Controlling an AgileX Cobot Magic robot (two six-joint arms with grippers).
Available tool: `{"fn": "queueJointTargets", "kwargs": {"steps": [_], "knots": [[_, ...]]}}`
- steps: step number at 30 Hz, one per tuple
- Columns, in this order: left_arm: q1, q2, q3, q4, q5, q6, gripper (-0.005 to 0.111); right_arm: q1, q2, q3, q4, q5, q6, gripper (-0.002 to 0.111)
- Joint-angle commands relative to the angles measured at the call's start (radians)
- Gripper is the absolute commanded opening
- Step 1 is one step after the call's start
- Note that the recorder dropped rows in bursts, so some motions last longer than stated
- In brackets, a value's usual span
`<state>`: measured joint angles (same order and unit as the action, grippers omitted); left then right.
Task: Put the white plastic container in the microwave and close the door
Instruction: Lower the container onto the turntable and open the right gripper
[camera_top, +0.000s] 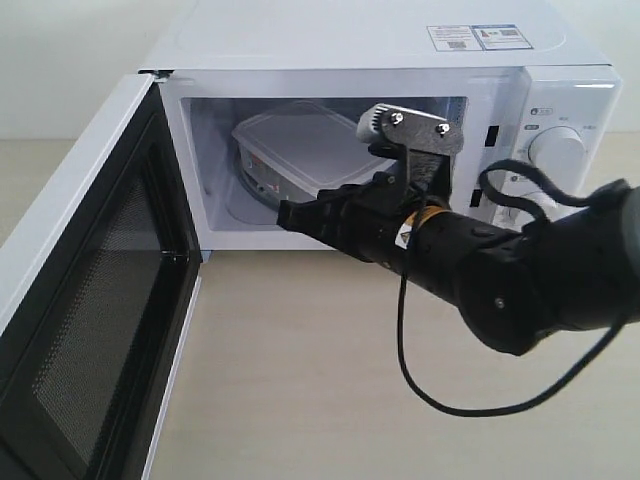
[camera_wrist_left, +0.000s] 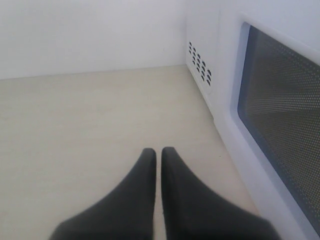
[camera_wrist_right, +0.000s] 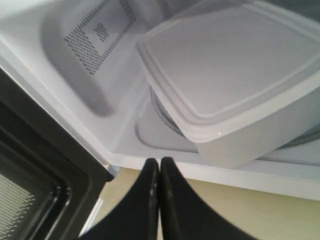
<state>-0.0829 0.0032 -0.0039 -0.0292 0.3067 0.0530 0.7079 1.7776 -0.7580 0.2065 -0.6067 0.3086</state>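
— Pale tabletop (camera_top: 300, 380), white wall (camera_wrist_left: 90, 35) behind: whose claw is that at the oven's mouth?

— Mine. My right claw (camera_wrist_right: 159, 161), seen from the side at (camera_top: 285, 215), is clenched with its two black fingers (camera_wrist_right: 175, 200) pressed flat together and nothing between them. It hangs just outside the front sill of the microwave (camera_top: 350, 40), pointing into the cavity.

— And the box?

— The white plastic container (camera_top: 290, 140) sits inside the cavity on the glass turntable (camera_wrist_right: 160, 107), lid on, and turned so that one rounded corner points toward the opening. From my right wrist the container (camera_wrist_right: 225, 75) shows that corner close to my fingertips but apart from them.

— What of the door?

— The door (camera_top: 90, 300) stands wide open, swung out on the left of the exterior view, with its black inner frame and mesh window facing the cavity.

— Your other claw?

— My left claw (camera_wrist_left: 158, 150) is closed too and grips nothing. It hangs low over the tabletop on the far side of the open door, whose outer face and dark mesh window (camera_wrist_left: 280, 115) run alongside it. Past that, the microwave's side wall shows a patch of vent slots (camera_wrist_left: 200, 62).

— Anything else in the frame?

— A round white knob (camera_top: 560, 150) on the control panel, two stickers (camera_top: 480, 37) on the top, and a black cable (camera_top: 420, 385) looping down from my right arm above the table.
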Motion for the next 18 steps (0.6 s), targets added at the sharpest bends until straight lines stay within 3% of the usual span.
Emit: {"fn": "queueJointTargets", "kwargs": {"steps": [1,7,15,18], "knots": [[0.002,-0.003,0.004,-0.006,0.0,0.001,0.004,0.0,0.082,-0.064,-0.011,0.006,-0.023,0.0],[0.002,-0.003,0.004,-0.006,0.0,0.001,0.004,0.0,0.176,-0.177,0.003,0.016,-0.064,0.0],[0.002,-0.003,0.004,-0.006,0.0,0.001,0.004,0.0,0.21,-0.232,0.338,0.021,-0.355,0.0],[0.002,-0.003,0.004,-0.006,0.0,0.001,0.004,0.0,0.21,-0.232,0.342,-0.013,-0.385,0.0]]}}
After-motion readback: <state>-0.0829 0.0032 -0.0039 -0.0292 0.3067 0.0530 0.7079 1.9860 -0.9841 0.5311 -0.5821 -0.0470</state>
